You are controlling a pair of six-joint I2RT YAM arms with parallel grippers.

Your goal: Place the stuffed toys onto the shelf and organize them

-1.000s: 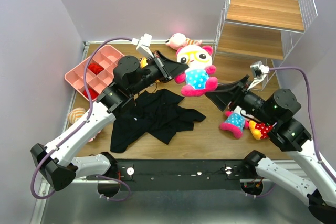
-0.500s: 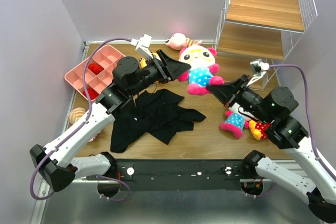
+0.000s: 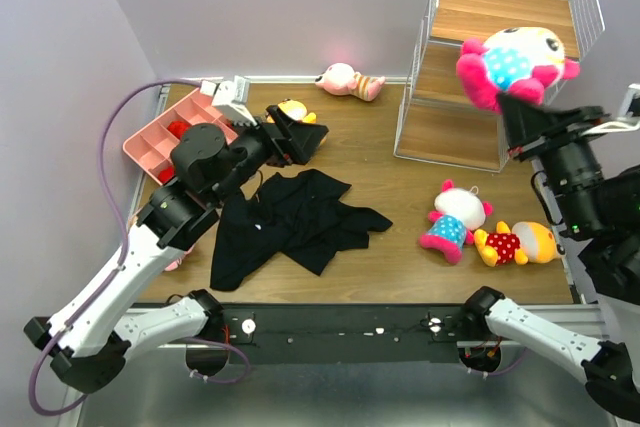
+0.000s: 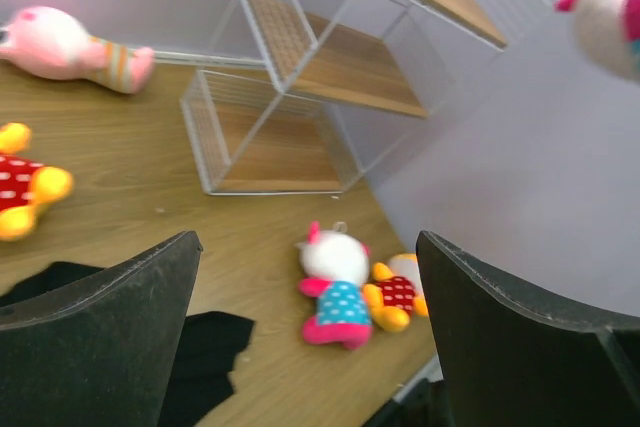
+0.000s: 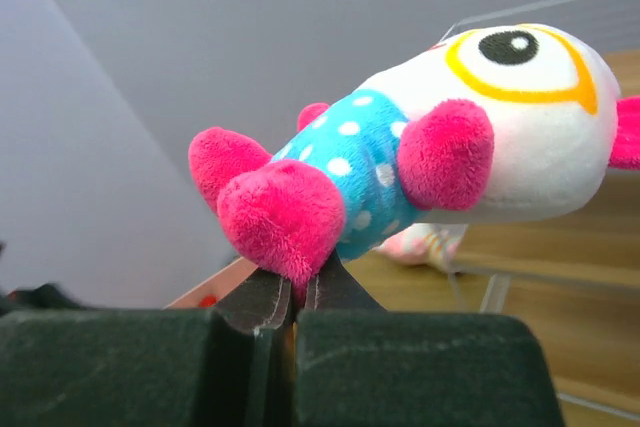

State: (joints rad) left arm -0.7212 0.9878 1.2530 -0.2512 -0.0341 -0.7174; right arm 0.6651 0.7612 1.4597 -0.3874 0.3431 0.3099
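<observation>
My right gripper [image 3: 517, 105] [image 5: 298, 285] is shut on one pink foot of a white-faced stuffed toy with a blue dotted body [image 3: 510, 62] [image 5: 440, 142]. It holds the toy high in front of the shelf [image 3: 500, 32] [image 4: 310, 72]. My left gripper [image 3: 303, 137] [image 4: 308, 247] stands open and holds nothing, next to a yellow-orange toy [image 3: 293, 109] [image 4: 25, 187]. A second blue-bodied toy [image 3: 455, 217] [image 4: 335, 287] and another yellow-orange one [image 3: 520, 244] [image 4: 398, 292] lie near the table's front right. A pale pink striped toy [image 3: 350, 80] [image 4: 70, 44] lies at the back.
A black garment [image 3: 290, 222] is spread at the front middle of the table. A pink compartment tray [image 3: 165, 142] stands at the back left. Another striped toy [image 3: 148, 219] shows partly behind my left arm.
My left gripper opened, let go of the blue-bodied toy and drew back left. My right gripper shut on its foot and lifted it up and right, to the shelf.
</observation>
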